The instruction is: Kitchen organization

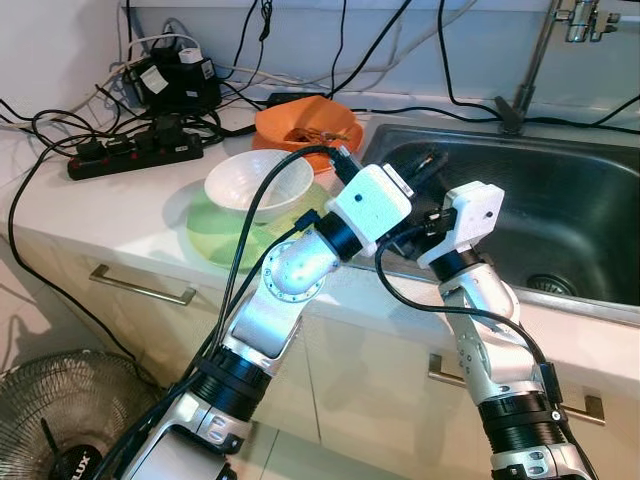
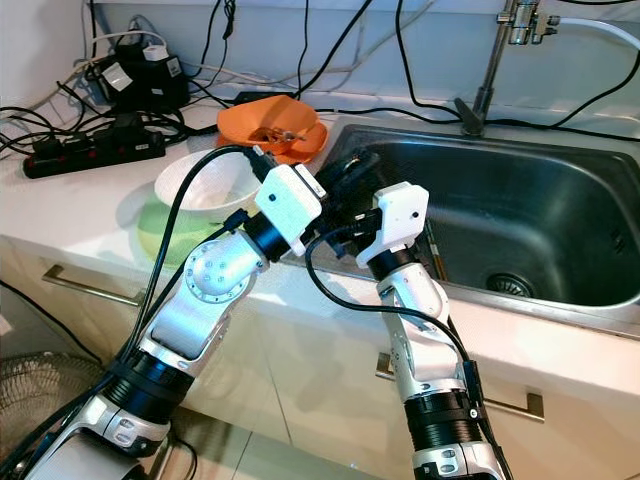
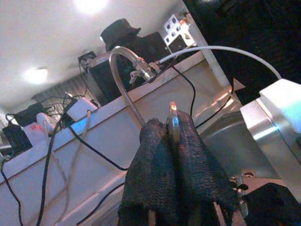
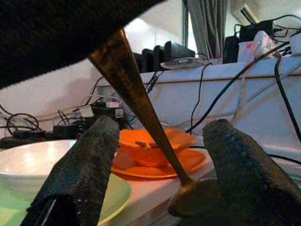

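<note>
**Spoon held over the sink's near corner**

Spoon (image 4: 141, 103), a brass-coloured one with a long thin handle, sits near the middle of the head views, at the front left corner of the steel sink (image 1: 560, 200). The left gripper (image 3: 171, 155) has its two black fingers pressed together on the thin metal handle, which pokes out between their tips. The right gripper (image 4: 160, 165) faces it from just beside, its fingers spread wide on either side of the spoon's handle without pinching it; the spoon's bowl lies low between them in the right wrist view.

On the white counter (image 1: 110, 210), left of centre in the head views, a white bowl (image 1: 258, 182) rests on a pale green plate (image 1: 215, 235). Behind it, toward the upper middle, an orange bowl (image 1: 305, 125) sits on an orange plate. A black power strip (image 1: 135, 155) and tangled cables occupy the upper left. The tap (image 1: 535, 60) rises at the upper right. A fan (image 1: 60, 420) stands on the floor at lower left.
</note>
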Robot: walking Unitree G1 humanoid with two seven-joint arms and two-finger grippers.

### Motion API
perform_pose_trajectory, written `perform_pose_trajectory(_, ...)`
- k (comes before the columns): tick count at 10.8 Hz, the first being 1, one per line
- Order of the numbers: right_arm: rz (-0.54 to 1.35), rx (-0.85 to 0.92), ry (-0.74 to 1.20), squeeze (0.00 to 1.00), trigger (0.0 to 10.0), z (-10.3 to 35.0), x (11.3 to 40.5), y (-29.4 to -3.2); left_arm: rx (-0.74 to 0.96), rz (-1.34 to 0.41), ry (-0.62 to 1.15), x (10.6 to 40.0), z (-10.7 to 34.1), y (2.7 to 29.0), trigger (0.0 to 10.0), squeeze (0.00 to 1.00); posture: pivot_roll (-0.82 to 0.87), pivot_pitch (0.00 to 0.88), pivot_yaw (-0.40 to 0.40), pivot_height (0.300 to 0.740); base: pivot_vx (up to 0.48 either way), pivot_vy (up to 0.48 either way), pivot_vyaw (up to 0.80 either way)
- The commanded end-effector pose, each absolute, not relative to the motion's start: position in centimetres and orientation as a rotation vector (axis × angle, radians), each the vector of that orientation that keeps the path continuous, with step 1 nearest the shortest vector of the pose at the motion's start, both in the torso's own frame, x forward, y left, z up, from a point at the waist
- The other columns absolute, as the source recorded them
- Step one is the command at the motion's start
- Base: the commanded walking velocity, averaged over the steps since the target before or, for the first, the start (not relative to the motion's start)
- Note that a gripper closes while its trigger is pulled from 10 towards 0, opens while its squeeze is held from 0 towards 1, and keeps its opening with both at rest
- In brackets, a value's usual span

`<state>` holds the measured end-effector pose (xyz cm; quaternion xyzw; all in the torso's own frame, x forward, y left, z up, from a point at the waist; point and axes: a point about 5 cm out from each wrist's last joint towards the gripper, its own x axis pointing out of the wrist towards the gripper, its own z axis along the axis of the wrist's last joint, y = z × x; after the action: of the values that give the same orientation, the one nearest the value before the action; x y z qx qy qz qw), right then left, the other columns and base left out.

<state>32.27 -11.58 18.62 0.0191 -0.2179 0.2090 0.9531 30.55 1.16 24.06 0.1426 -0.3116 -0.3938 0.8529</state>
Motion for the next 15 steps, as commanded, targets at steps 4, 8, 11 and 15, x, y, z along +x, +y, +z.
perform_pose_trajectory(4, 0.409, 0.042, -0.429, 0.0, 0.0, 18.4, 32.4, -11.7, 0.284, -0.842, -0.66, 30.3, 24.4, 1.2, 10.0, 0.0, 0.05, 0.012, 0.108, 0.74, 0.0, 0.0, 0.0)
perform_pose_trajectory(8, 0.4, 0.044, -0.397, 0.0, 0.0, 17.5, 32.4, -11.8, 0.285, -0.842, -0.645, 30.4, 24.2, 1.2, 10.0, 0.0, 0.05, 0.012, 0.108, 0.74, 0.0, 0.0, 0.0)
perform_pose_trajectory(11, 0.395, 0.048, -0.396, 0.0, 0.0, 17.4, 32.4, -11.8, 0.287, -0.835, -0.644, 30.5, 24.3, 1.3, 10.0, 0.0, 0.05, 0.015, 0.108, 0.74, 0.0, 0.0, 0.0)
perform_pose_trajectory(15, 0.392, 0.049, -0.397, 0.0, 0.0, 17.4, 32.5, -11.9, 0.281, -0.829, -0.642, 30.5, 24.3, 1.4, 10.0, 0.0, 0.05, 0.013, 0.109, 0.74, 0.0, 0.0, 0.0)
